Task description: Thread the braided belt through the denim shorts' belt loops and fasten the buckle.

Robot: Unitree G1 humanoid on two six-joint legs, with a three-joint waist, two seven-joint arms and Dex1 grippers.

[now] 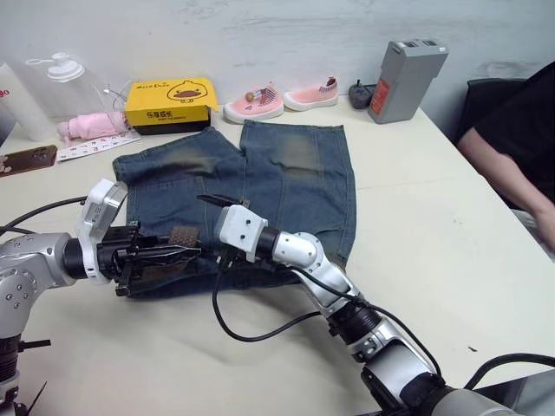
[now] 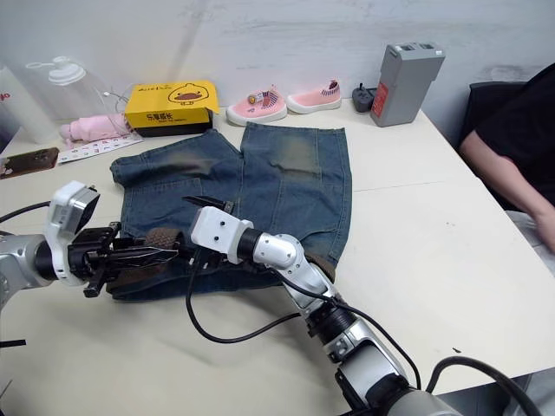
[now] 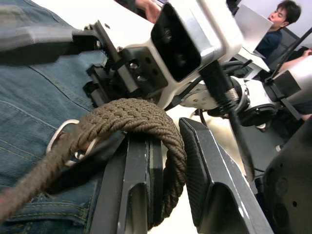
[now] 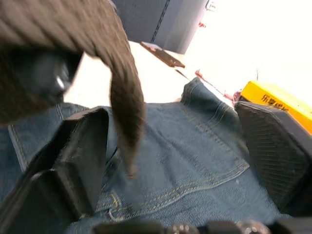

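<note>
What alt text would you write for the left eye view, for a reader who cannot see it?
Two robot arms meet over the waistband of the denim shorts spread on a white table; the left gripper holds the braided belt and the right gripper is open above it. Behind lie a yellow box and pink shoes.

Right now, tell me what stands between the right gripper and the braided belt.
Nothing visible does. The braided belt arches up over the denim shorts right in front of the right gripper, whose fingers are spread wide. The left gripper already has the belt between its fingers.
</note>
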